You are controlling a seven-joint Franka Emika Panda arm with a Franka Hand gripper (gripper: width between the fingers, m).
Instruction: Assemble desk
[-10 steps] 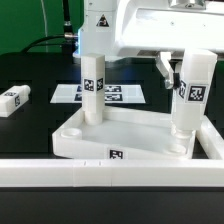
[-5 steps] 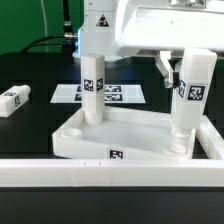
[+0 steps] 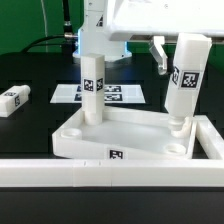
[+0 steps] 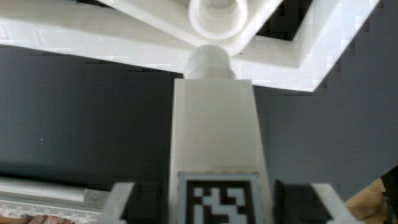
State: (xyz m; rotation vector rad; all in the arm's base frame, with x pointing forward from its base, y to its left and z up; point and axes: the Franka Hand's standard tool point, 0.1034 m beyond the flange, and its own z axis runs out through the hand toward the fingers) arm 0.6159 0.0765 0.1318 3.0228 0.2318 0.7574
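Though mostly out of frame, hand clenched around tilted leg near corner socket.

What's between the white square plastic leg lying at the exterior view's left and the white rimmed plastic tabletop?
Nothing: only bare black table separates the lying white leg from the rimmed white tabletop; the exterior view shows it.

Black table, tabletop, loose leg (on its side), marker board, long white bar

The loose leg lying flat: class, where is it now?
In the exterior view, the loose leg lies at the far left, left of the marker board and apart from the tabletop.
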